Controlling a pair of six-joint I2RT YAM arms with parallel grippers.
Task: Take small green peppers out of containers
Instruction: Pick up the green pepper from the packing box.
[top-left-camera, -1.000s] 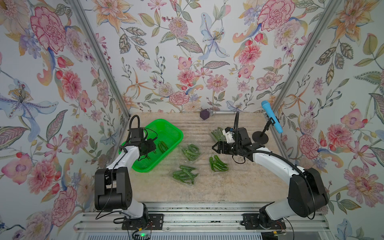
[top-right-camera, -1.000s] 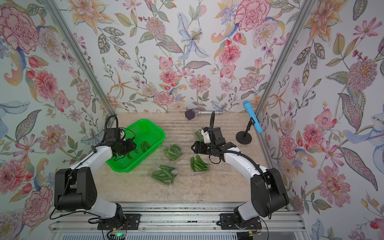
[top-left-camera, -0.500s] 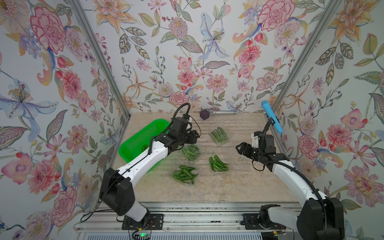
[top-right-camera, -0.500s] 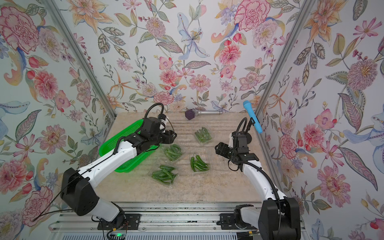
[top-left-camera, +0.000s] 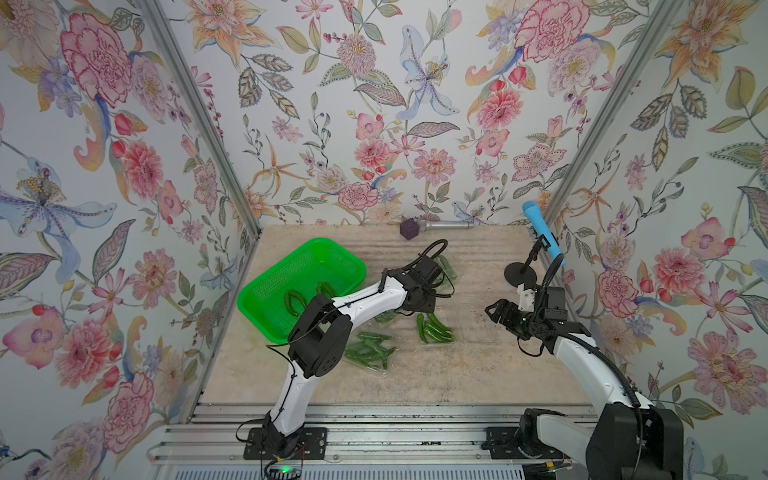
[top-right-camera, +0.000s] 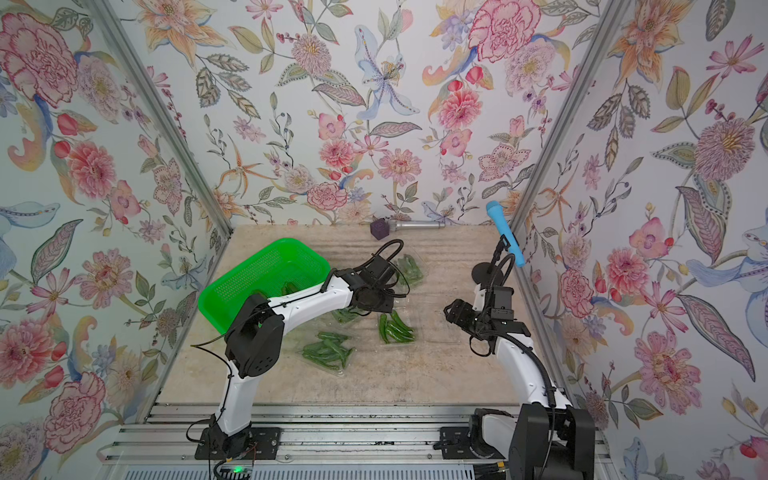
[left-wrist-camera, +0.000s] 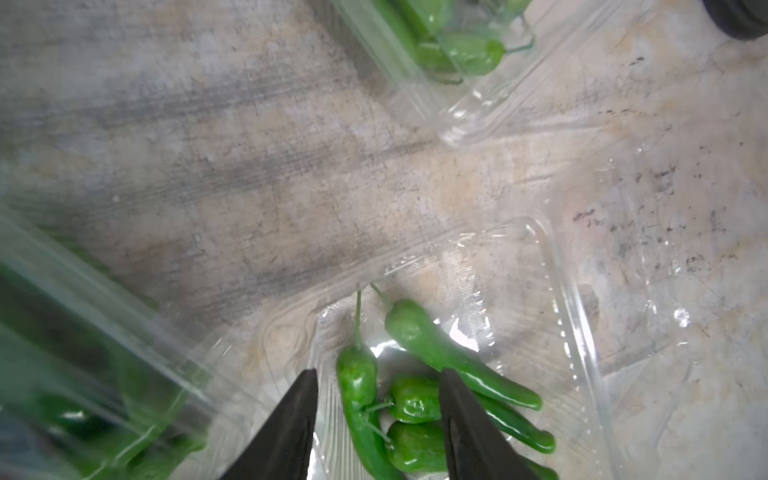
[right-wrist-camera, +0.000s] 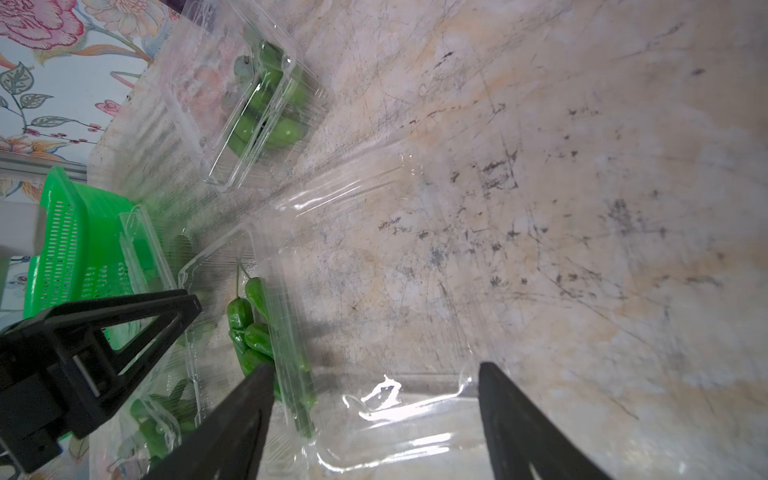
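Small green peppers (left-wrist-camera: 415, 332) lie in an open clear container (top-left-camera: 434, 330) in the middle of the table. My left gripper (left-wrist-camera: 378, 374) hangs open just above them, its jaws on either side of a few peppers and gripping none. In both top views it (top-left-camera: 419, 305) reaches over from the left. My right gripper (top-left-camera: 492, 309) stands open over that container's flat lid (right-wrist-camera: 395, 415). Three more containers with peppers show: one at the back (top-right-camera: 409, 270), one under the left arm (top-right-camera: 345, 316), one in front (top-left-camera: 370, 353).
A bright green basket (top-left-camera: 299, 286) with a few peppers (top-left-camera: 293, 299) sits at the left. A blue microphone (top-left-camera: 540, 237) on a black stand (top-left-camera: 517, 274) is behind the right arm. A purple cube (top-left-camera: 409, 229) and a silver cylinder (top-left-camera: 449, 225) lie at the back wall.
My left arm has swung from the basket across to the open container in the middle. My right arm has pulled back to the right, away from the containers.
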